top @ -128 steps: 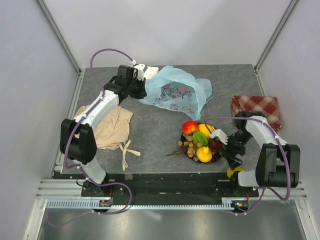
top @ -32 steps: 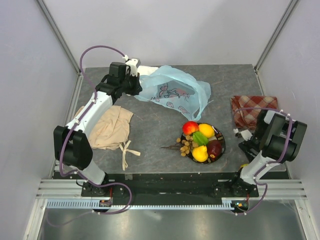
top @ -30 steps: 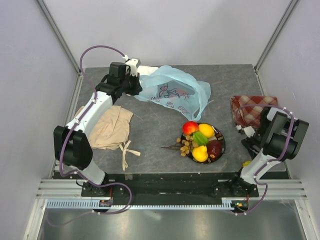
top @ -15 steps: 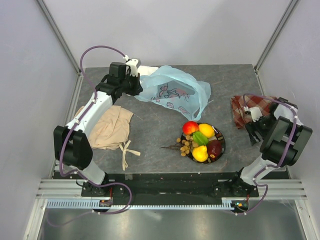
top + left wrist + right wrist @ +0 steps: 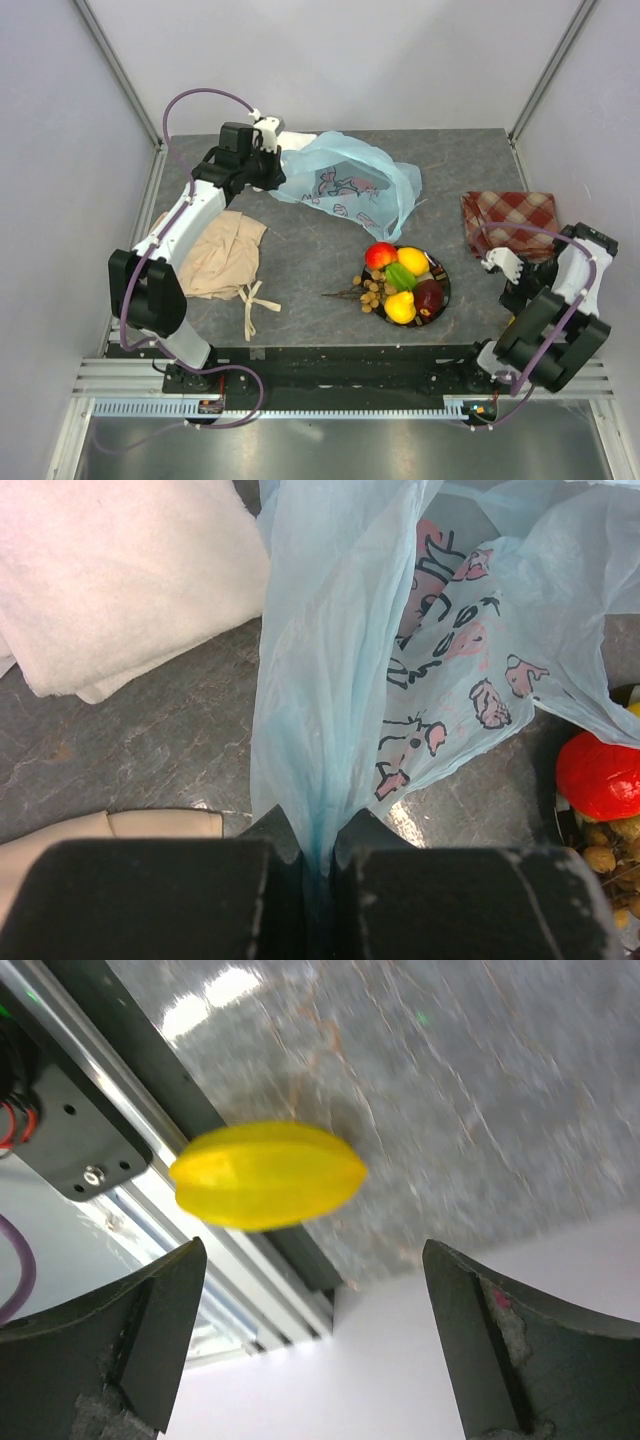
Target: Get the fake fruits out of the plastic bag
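The light-blue plastic bag [image 5: 345,185] lies at the back of the table, held up at one end and open. My left gripper [image 5: 268,158] is shut on its gathered edge; in the left wrist view the film [image 5: 330,660] is pinched between the jaws of my left gripper [image 5: 318,830]. The fake fruits sit on a black plate [image 5: 444,280]: red apple [image 5: 379,256], lemon [image 5: 412,260], green piece [image 5: 400,275], pear [image 5: 401,307], dark-red piece [image 5: 429,296], berry cluster [image 5: 372,292]. My right gripper [image 5: 497,264] is open and empty, above a yellow star fruit [image 5: 268,1175] lying by the table's front edge.
A white folded cloth [image 5: 297,145] lies beside the bag. A beige cloth [image 5: 220,255] lies at the left. A red checked cloth [image 5: 510,218] lies at the right. The white side wall is close to my right gripper [image 5: 314,1245].
My right arm has swung away from the plate to the table's right side, its gripper empty. My left gripper stays shut on the bag, almost unmoved.
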